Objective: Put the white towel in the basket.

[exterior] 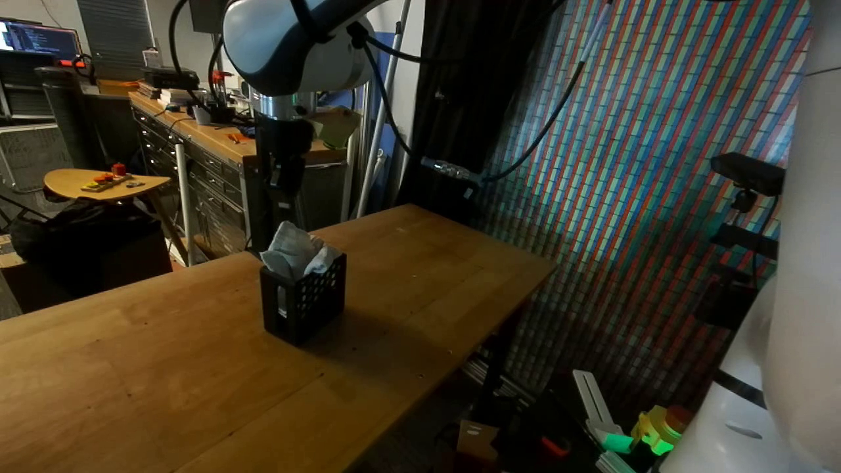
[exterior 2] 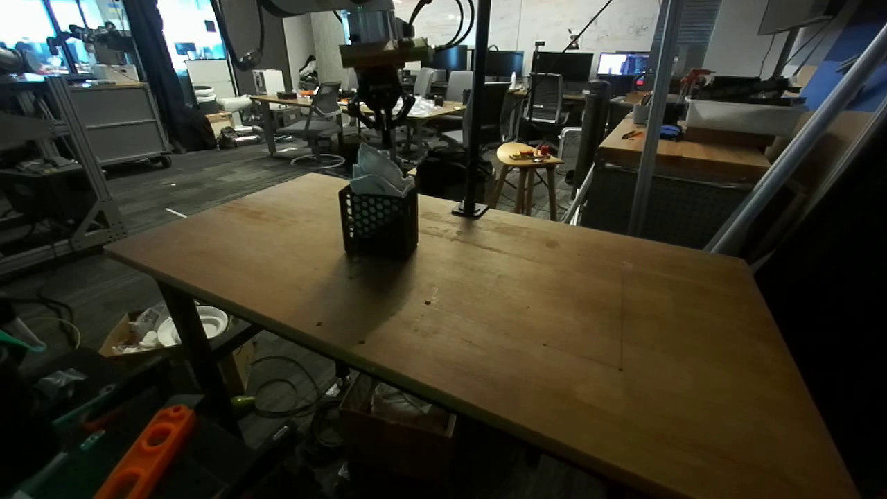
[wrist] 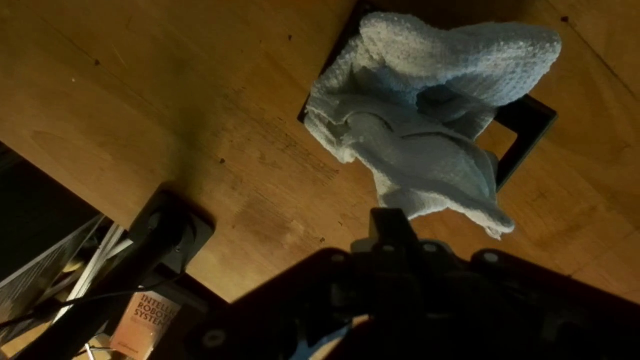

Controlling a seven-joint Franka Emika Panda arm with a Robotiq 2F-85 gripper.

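Our tool (wrist: 388, 221), pinched narrow, hangs above the white towel (wrist: 430, 160) in our basket (exterior 2: 381, 229); open table (exterior 2: 589, 312) runs to its right edge.

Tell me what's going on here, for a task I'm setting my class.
A robot arm holds its shut gripper above a black basket on a wooden table. The white towel sits bunched in the basket, partly sticking out of the top, and the gripper isn't holding it. Putting the towel in looks done.
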